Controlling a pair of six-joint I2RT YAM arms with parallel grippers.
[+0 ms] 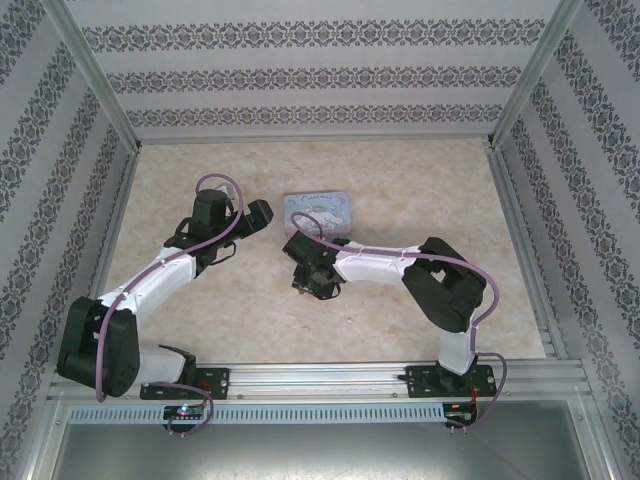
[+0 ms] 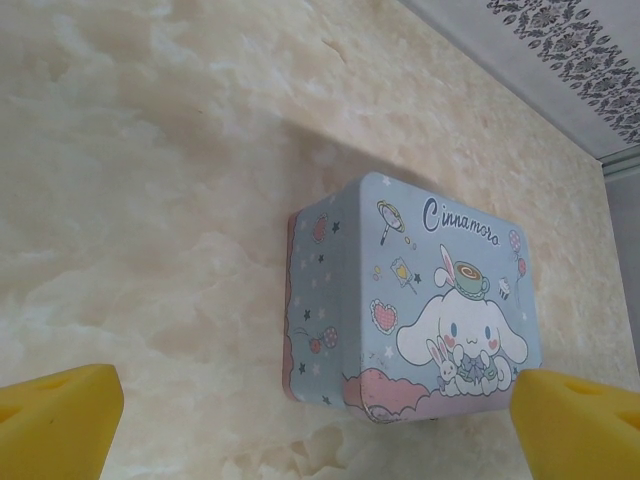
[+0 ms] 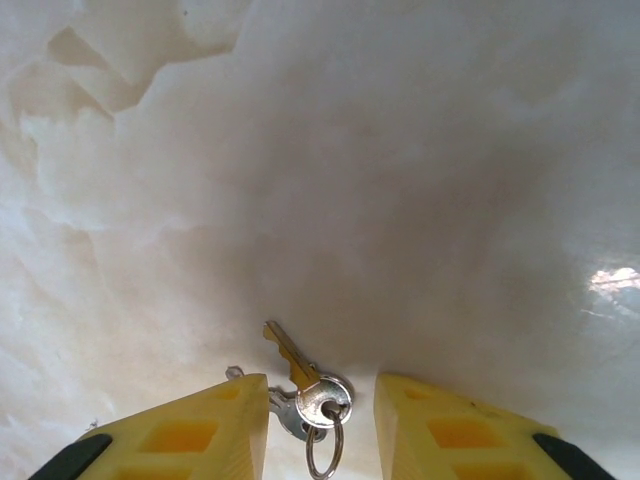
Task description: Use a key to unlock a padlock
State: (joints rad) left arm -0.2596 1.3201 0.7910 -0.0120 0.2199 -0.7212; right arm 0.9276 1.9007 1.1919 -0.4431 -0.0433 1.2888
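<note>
Key: the slim brass-coloured metal key (image 3: 288, 352) is lying flat on the pale marbled bench (image 3: 400, 150), just between the jaws of the right gripper (image 3: 320, 390)
Long axis: it is pointing away from these jaws, leaning a little to the left
Right jaws: they are standing apart, clamping nothing
Left gripper (image 2: 318, 400): its jaws are gaping wide, facing the light-blue cartoon-printed tin box (image 2: 410, 300)
Nearer arm: the right one

In the right wrist view, a silvery second key (image 3: 285, 415) lies partly under the key (image 3: 285, 352) and partly behind one of the yellow fingers (image 3: 235, 410). The lower edge cuts off both fingers. From above, the right gripper (image 1: 312, 285) covers the keys, which are too small to make out there.
</note>
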